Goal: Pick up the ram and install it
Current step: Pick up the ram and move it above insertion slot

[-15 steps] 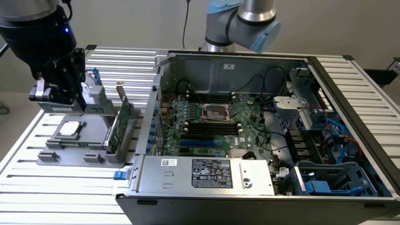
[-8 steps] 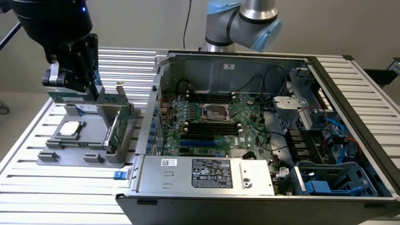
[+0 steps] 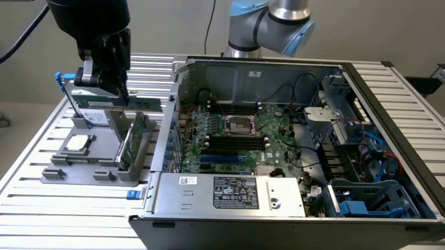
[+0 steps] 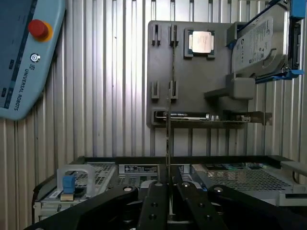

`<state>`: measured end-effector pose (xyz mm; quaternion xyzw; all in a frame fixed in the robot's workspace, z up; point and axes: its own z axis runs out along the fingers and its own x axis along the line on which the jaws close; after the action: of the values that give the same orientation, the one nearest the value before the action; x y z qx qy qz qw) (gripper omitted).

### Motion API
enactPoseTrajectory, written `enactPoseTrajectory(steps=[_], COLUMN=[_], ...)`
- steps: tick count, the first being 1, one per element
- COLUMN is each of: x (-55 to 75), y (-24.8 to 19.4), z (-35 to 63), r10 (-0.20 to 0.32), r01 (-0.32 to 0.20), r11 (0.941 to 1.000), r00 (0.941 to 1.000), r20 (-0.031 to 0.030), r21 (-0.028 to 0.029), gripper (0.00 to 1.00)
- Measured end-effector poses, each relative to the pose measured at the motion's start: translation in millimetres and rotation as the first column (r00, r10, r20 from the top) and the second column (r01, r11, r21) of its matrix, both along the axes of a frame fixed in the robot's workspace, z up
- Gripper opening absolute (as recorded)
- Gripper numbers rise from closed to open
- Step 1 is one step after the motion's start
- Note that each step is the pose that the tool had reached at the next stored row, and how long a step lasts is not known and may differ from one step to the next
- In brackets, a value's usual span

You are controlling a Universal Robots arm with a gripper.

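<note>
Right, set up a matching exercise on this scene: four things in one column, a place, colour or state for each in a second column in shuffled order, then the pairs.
Things:
1. ram
2. processor chip
3. expansion card
4. button on the teach pendant

Descriptions:
A. red
B. lying flat in the grey holder
C. clamped in the gripper
D. standing on edge in the grey holder

Pairs: 1-C, 2-B, 3-D, 4-A
</note>
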<state>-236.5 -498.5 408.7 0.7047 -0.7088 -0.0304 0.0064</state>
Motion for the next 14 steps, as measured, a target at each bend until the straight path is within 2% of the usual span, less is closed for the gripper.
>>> enactPoseTrajectory(steps=[14], x=[63.6], y=[0.0], z=[0.8], r10=[0.000], r01=[0.000], r11=[1.0000], r00=[1.0000], r20=[-0.0012], r21=[0.0013], gripper=[0.13])
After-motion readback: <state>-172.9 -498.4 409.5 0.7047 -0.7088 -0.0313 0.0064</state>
